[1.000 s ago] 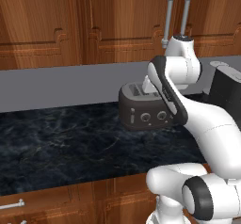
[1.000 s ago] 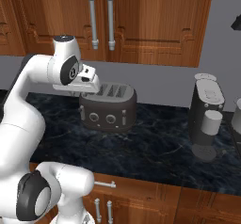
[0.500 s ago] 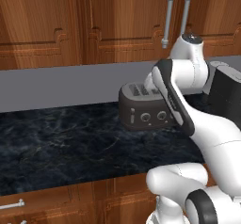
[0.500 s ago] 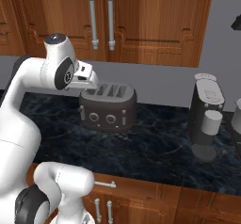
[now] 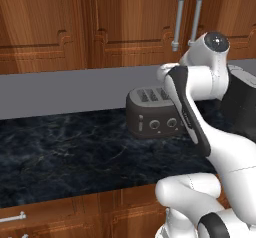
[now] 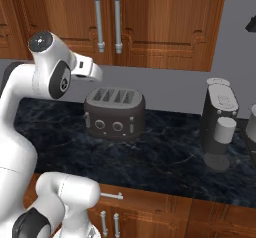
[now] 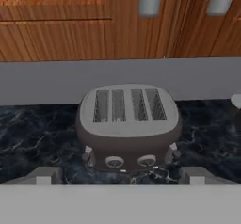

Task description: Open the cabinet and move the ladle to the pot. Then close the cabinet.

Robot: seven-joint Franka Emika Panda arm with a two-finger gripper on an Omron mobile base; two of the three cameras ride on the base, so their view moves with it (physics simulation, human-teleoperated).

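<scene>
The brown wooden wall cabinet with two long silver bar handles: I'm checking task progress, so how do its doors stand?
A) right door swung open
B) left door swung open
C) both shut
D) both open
C: both doors of the brown wooden wall cabinet lie flush, their silver bar handles side by side above the dark four-slot toaster.
</scene>
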